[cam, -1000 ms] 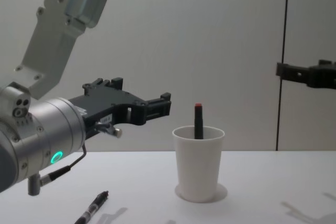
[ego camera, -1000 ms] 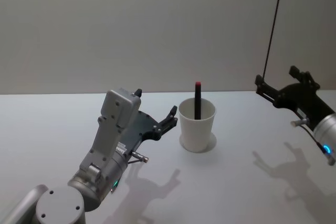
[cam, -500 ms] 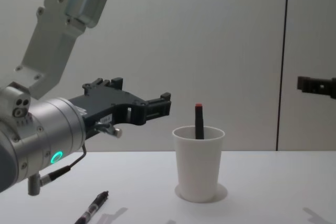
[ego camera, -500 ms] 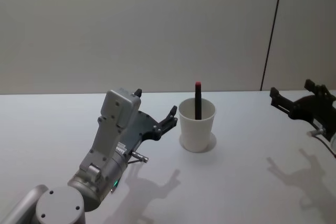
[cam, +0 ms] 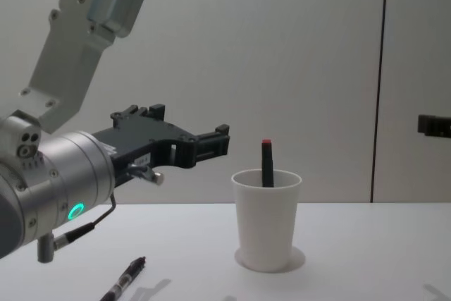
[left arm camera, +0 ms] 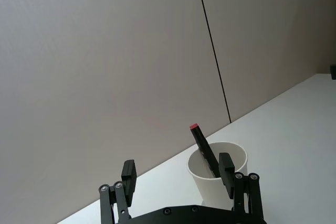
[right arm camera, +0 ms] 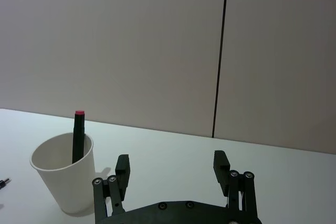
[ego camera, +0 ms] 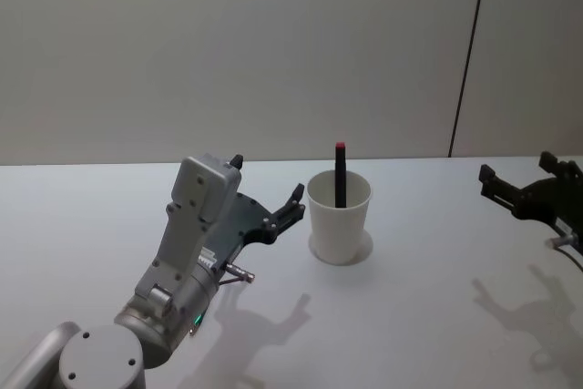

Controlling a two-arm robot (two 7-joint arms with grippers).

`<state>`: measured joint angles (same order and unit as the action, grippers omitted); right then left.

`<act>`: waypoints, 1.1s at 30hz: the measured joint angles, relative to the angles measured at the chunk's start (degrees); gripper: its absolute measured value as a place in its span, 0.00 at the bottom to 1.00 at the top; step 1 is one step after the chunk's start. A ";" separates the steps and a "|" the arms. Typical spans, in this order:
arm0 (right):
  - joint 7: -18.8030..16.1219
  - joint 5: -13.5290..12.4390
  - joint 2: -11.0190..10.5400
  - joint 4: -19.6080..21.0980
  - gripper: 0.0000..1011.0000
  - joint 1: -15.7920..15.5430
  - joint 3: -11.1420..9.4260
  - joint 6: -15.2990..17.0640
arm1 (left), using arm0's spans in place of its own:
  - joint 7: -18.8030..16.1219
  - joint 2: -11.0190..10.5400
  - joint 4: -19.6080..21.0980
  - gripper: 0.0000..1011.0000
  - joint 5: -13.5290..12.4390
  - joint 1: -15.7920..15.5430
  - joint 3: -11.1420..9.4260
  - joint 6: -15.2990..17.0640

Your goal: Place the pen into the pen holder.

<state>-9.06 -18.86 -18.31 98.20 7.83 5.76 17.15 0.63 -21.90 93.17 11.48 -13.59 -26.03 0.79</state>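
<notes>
Pen [ego camera: 339, 173] is inside the pen holder [ego camera: 338, 225], red-capped end up above the rim, leaning slightly against the cup wall; the cup is upright on the table [ego camera: 428, 316]. Change over the last second: the right gripper [ego camera: 515, 175] has drawn away from the cup, moving steadily out toward the right edge of the head view and a little lower; it is now well apart from the holder. Its claw is spread, nothing between the fingers (right wrist view confirms). Pen and cup have not shifted during the withdrawal, so the release looks clean. The left gripper [ego camera: 270, 179] has not moved: it hovers just beside the cup on its left, claw likewise spread and empty. Judgement: placement done for this pen; the right arm appears to be retreating toward rest. Note: a second pen [cam: 125, 281] lies flat on the table near the left arm, low in the chest view. Whether it belongs to the task cannot be told; if it does, the left gripper is the closer one.
</notes>
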 joint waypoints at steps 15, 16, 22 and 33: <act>0.27 -0.67 -0.63 1.09 0.99 -0.94 -0.45 1.17 | 0.19 0.05 0.22 0.99 0.09 0.06 0.21 0.95; 0.28 -0.68 -0.64 1.12 0.99 -0.97 -0.46 1.20 | 0.27 0.04 0.29 0.99 0.09 0.07 0.25 1.25; 0.32 -0.75 -0.74 1.26 0.99 -1.10 -0.52 1.40 | 0.52 -0.05 0.73 0.99 -0.34 0.10 0.42 3.10; 0.37 -0.83 -0.80 1.40 0.99 -1.20 -0.59 1.53 | -0.05 -0.20 1.92 0.99 -1.72 0.12 0.82 8.49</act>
<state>-8.69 -19.69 -19.11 99.60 6.63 5.16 18.68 0.58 -22.09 95.09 9.76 -13.46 -25.20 9.28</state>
